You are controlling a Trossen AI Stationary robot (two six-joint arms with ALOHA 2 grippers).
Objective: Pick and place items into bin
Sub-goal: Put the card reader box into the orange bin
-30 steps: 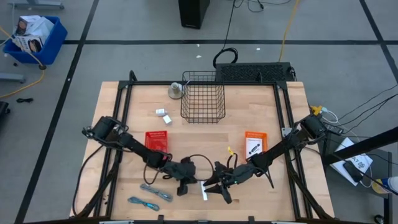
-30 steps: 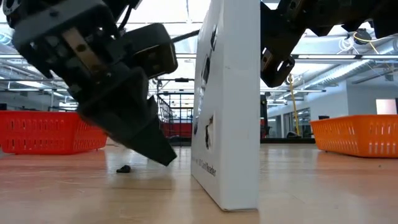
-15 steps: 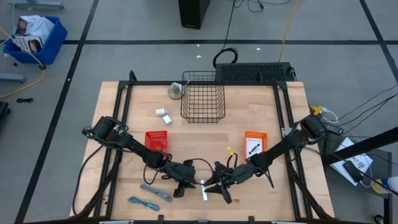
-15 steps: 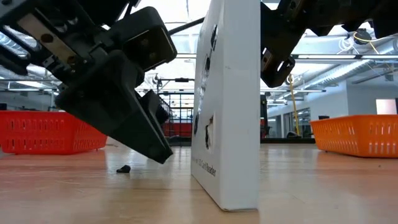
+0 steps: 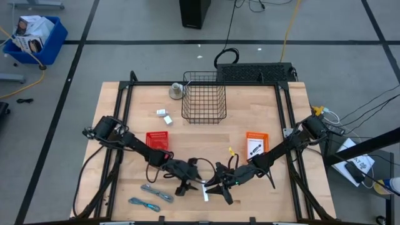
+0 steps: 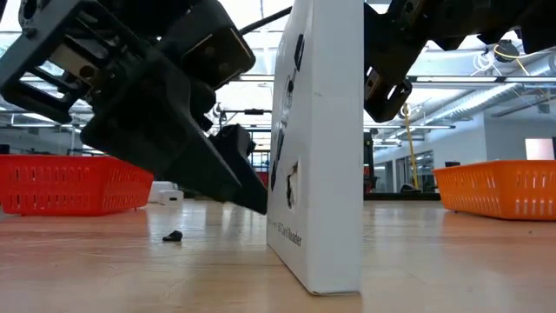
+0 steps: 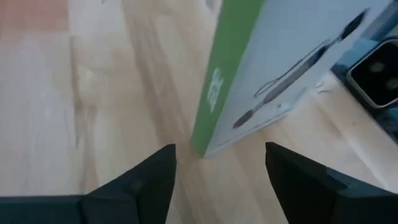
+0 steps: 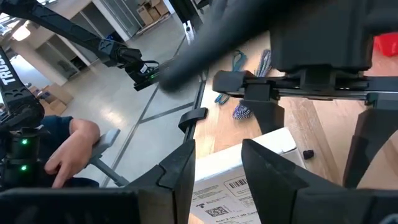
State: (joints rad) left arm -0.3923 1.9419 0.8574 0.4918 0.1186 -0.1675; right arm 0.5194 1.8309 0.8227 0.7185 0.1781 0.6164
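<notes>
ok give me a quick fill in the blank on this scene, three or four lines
1. The white box stands on its ____ on the table.
2. The left gripper and right gripper are on opposite ____ of the box.
3. The wire basket contains ____.
4. The two trays, and, are red and ____.

Missing words: edge; sides; nothing; orange

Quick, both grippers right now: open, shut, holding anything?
Left gripper: open, its jaws lined up either side of the edge of the white box, not yet gripping it.
Right gripper: shut on the same box, holding it.
</notes>
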